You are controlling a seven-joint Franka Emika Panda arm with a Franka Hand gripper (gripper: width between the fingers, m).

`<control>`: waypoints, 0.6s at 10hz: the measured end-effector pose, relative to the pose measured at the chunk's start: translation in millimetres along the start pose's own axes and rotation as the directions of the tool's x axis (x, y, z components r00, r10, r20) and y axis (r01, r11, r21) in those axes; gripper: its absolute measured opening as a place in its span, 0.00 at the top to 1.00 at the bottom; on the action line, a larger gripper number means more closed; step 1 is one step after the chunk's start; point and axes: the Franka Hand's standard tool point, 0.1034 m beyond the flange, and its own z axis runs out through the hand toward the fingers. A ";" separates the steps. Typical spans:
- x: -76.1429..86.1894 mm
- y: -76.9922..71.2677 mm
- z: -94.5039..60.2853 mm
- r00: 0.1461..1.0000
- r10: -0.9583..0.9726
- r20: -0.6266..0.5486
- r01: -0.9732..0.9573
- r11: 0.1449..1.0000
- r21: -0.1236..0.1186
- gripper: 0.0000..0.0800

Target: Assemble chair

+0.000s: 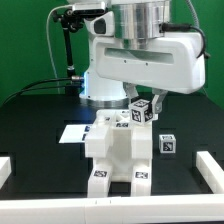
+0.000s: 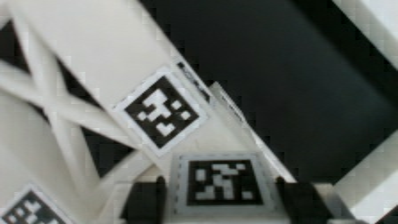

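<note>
White glossy plastic chair assembly (image 1: 115, 152) is standing on the black table top (image 1: 35, 120) just in front of the arm's base, legs down, so its upper end is facing the claw. Two-finger gripper (image 1: 141, 104) is hanging over the assembly's upper corner on the exterior view's right, clamping a small white tagged block (image 1: 140, 112). Wrist view is showing dark fingertips (image 2: 153, 196) pressing on either side of that block (image 2: 222, 182) with no visible gap, so I'm reading it as closed on the part. It's probably holding the block this way to seat it on the frame. Can't tell whether the block is already touching the assembly. Slanted white bars (image 2: 71, 120) are filling the wrist view, so the claw is sitting right over the structure.

Counts:
- one assembly
- one held block
- one loose white tagged cube (image 1: 167, 143), lying beside the assembly on the exterior view's right, likely waiting its turn
- one marker board (image 1: 72, 132), lying flat on the exterior view's left
- three tags showing in the wrist view, one cut off
</note>
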 end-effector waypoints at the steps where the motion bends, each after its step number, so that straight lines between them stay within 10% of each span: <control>1: 0.2 -1.3 0.0 0.994 0.105 -0.002 -0.105 0.994 0.010 0.64; 5: -0.3 -2.2 0.1 0.978 0.207 -0.003 -0.207 0.978 0.013 0.54; 6: -0.3 -2.2 0.2 0.978 0.207 -0.003 -0.207 0.978 0.012 0.37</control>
